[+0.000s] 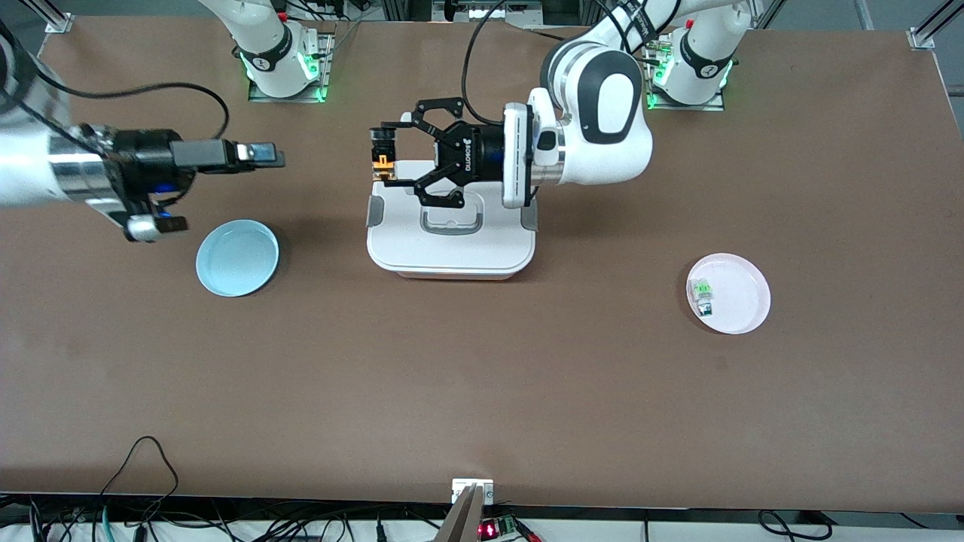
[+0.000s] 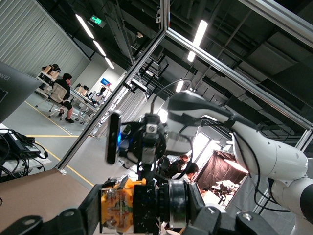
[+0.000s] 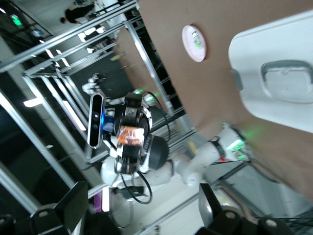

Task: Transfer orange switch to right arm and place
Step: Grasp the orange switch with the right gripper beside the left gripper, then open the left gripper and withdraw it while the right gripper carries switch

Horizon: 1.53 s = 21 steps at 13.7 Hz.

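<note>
Orange switch: clamped between the fingertips of the left end effector, held in the air over the white lidded container at mid-desk.
Right end effector: fingers spread wide, nothing in them, over the desk beside the pale blue plate.
Pink plate, toward the left arm's end: carries a green-and-white part.

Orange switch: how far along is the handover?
Done: the left gripper is shut on the switch, lifted over the white lidded box. In hand: the open right gripper faces it, apart. Left: the handover and placing; the blue plate holds nothing.
</note>
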Motion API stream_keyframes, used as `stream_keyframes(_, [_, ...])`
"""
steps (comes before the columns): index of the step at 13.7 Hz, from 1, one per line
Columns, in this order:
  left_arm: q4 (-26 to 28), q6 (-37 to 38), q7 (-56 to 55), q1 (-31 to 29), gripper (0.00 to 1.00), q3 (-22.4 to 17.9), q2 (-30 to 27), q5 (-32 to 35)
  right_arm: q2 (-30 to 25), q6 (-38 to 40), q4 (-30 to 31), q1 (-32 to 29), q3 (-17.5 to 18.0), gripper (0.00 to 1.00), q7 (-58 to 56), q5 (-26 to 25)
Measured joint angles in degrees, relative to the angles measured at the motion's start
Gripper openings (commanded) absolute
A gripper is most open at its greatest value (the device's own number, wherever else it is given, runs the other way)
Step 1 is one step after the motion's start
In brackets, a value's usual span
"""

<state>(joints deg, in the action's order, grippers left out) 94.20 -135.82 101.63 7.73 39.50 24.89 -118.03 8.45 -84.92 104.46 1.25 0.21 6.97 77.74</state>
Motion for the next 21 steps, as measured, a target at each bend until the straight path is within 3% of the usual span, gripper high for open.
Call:
stream_keyframes(4, [-0.7,-1.6,-0.8,1.4,0.0,-0.2,0.0,0.0,0.2,-5.8,6.9,3.4,3.2,1.0,6.5,9.1])
stream_keyframes(9, [-0.8,-1.6,-1.2,1.4,0.0,-0.4,0.0,0.0,-1.6,-7.9,6.9,3.8,5.5,1.0,21.9,11.1])
stream_keyframes(12, [-0.8,-1.6,-1.3,1.4,0.0,-0.4,0.0,0.0,-2.4,-9.5,6.9,3.8,6.2,1.0,24.8,11.4])
stream_keyframes(15, [-0.9,-1.6,-1.3,1.5,0.0,-0.4,0.0,0.0,-2.4,-14.8,6.9,3.9,9.8,0.99,24.9,14.2])
stream_keyframes(16, [-0.9,-1.6,-1.3,1.5,0.0,-0.4,0.0,0.0,-2.4,-15.8,6.9,4.0,10.6,0.94,24.9,14.6])
stream_keyframes(18, [-0.9,-1.6,-1.3,1.5,0.0,-0.4,0.0,0.0,-2.4,-16.1,6.7,4.1,11.0,0.73,24.9,14.8])
stream_keyframes(21, [-0.9,-1.6,-1.3,1.5,0.0,-0.4,0.0,0.0,-2.4,-16.1,6.6,4.0,10.9,0.24,24.9,14.8])
